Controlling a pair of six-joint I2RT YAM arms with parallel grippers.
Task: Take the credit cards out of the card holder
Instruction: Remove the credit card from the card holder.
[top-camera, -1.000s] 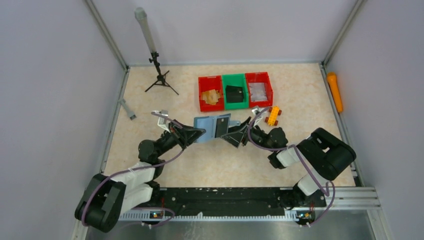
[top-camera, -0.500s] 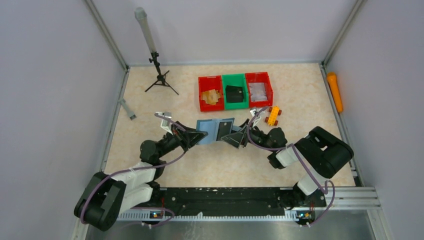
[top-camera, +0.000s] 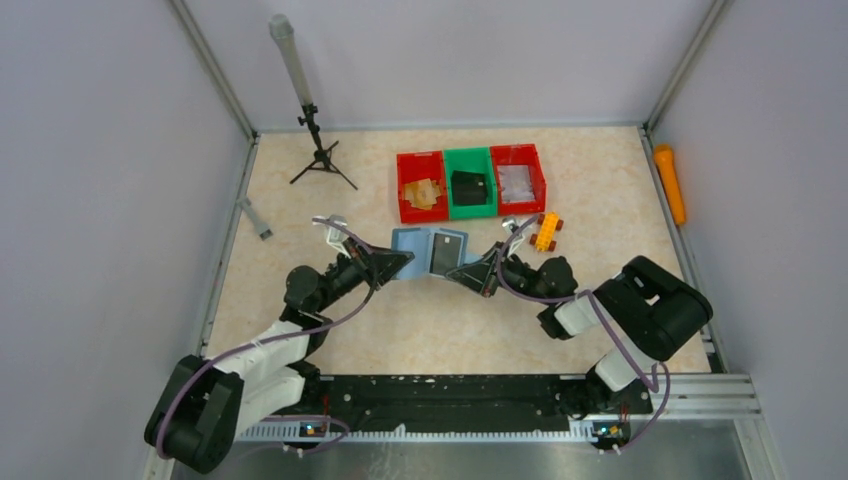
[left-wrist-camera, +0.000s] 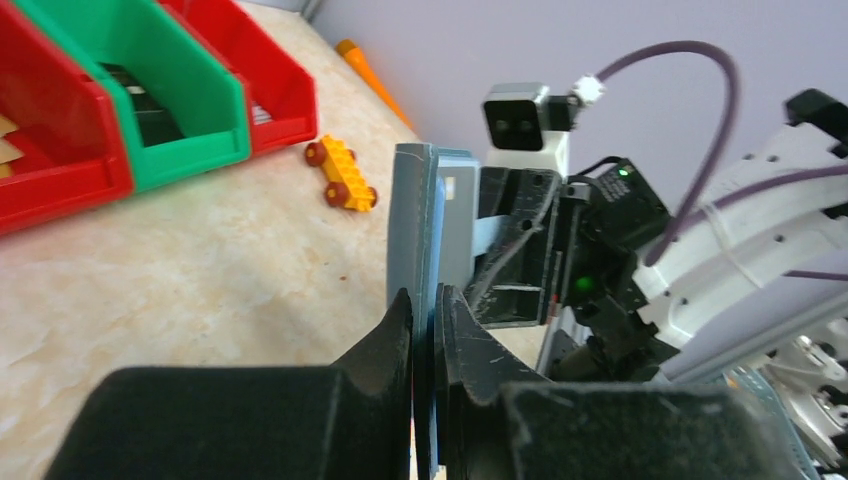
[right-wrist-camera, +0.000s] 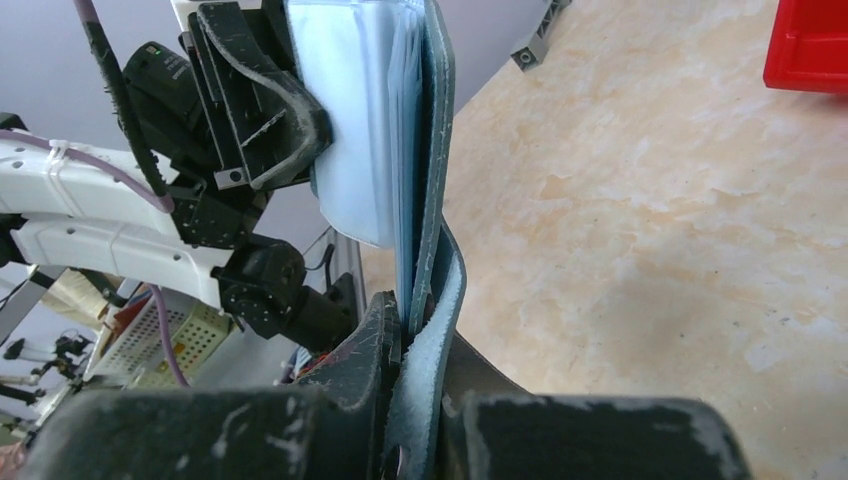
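Observation:
The slate-teal card holder (top-camera: 418, 248) hangs open above the middle of the table, stretched between both grippers. A dark card (top-camera: 447, 252) shows in its right half. My left gripper (top-camera: 400, 262) is shut on the left flap, whose edge (left-wrist-camera: 412, 220) rises straight out of the jaws (left-wrist-camera: 425, 300). My right gripper (top-camera: 463, 272) is shut on the right flap (right-wrist-camera: 432, 150) and its closure tab (right-wrist-camera: 440, 330), pinched between the fingertips (right-wrist-camera: 420, 312). Pale blue inner sleeves (right-wrist-camera: 350, 120) and thin card edges (right-wrist-camera: 403, 160) fan out beside that flap.
Behind the holder stand a red bin (top-camera: 421, 200), a green bin (top-camera: 469, 203) with a black object and another red bin (top-camera: 518, 195). A yellow toy brick car (top-camera: 546, 231) lies right of them. An orange cylinder (top-camera: 669, 183) lies by the right wall, and a small tripod (top-camera: 318, 150) stands back left.
My right gripper has gone from open to shut on the holder's right flap. The holder has shifted slightly back and down with the left arm.

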